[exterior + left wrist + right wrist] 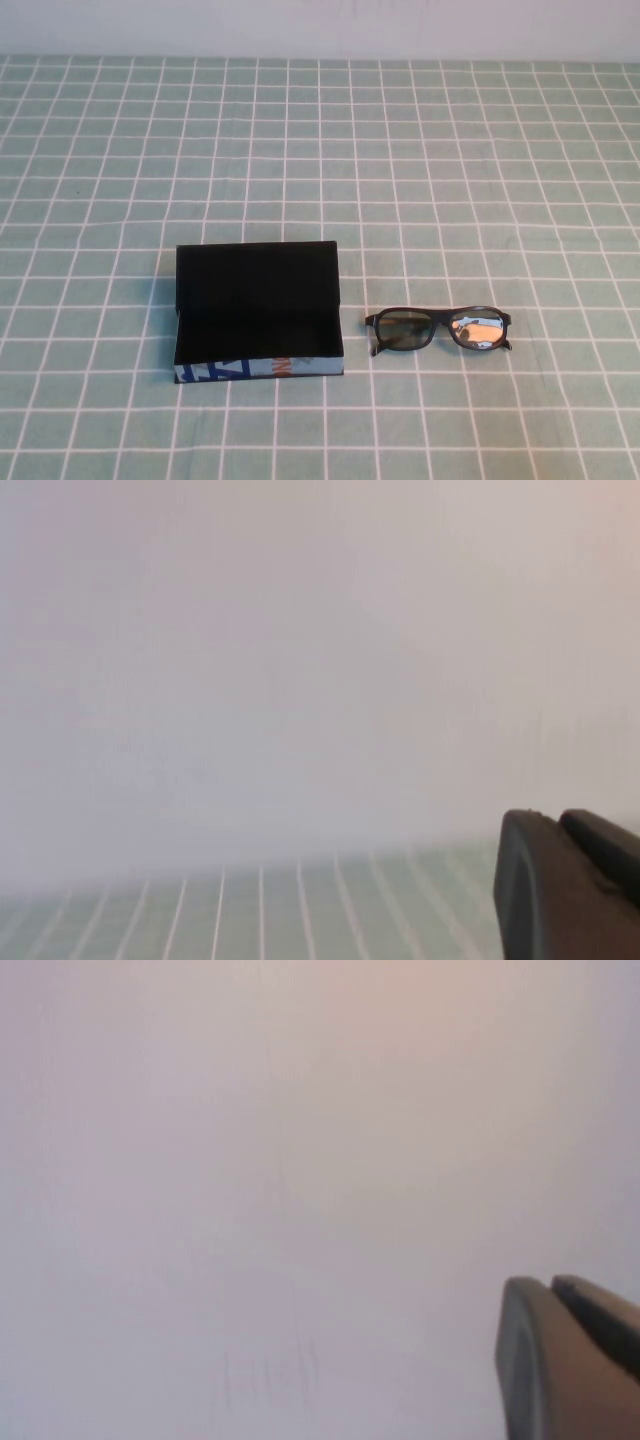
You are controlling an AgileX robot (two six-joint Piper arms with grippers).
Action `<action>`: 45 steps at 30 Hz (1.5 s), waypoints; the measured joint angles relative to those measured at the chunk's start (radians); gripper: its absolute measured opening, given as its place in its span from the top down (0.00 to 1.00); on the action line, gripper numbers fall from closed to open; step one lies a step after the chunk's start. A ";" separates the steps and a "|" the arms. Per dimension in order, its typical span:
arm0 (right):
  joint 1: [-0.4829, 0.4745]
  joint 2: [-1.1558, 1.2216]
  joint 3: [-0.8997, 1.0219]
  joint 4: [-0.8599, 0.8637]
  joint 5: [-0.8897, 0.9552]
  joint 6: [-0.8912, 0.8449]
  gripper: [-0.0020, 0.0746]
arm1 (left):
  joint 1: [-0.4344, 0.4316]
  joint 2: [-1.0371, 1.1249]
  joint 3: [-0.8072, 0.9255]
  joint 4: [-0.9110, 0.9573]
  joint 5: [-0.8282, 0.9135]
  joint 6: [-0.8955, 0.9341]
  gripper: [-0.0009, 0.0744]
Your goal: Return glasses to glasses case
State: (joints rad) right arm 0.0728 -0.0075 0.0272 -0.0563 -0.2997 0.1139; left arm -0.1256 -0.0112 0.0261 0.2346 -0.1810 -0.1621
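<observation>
The glasses case lies open on the green checked cloth at the near left of centre, its lid tilted back and its black inside empty; the light-blue printed side faces me. The black glasses lie on the cloth just right of the case, apart from it, lenses facing me. Neither arm shows in the high view. My left gripper is shut and empty, facing a pale wall above the cloth's far edge. My right gripper is shut and empty, facing only the pale wall.
The green cloth with a white grid covers the whole table, up to a pale wall at the back. Nothing else stands on it.
</observation>
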 joint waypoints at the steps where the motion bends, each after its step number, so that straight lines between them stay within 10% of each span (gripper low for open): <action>1: 0.000 0.000 0.000 -0.002 -0.061 0.000 0.99 | 0.000 0.000 0.000 0.002 -0.035 0.000 0.99; 17: 0.000 -0.007 -0.068 -0.004 -0.630 0.012 0.99 | 0.000 -0.002 -0.005 -0.050 -0.500 -0.080 0.99; 32: -0.001 0.302 -0.814 -0.104 0.300 0.355 0.99 | 0.000 0.187 -0.553 -0.118 -0.081 -0.119 0.99; 45: -0.001 0.756 -0.868 -0.127 0.771 0.319 0.99 | 0.000 0.585 -0.624 -0.120 0.415 -0.119 0.99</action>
State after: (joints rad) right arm 0.0718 0.7486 -0.8412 -0.1830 0.4714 0.4333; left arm -0.1256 0.5739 -0.5975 0.1149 0.2338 -0.2812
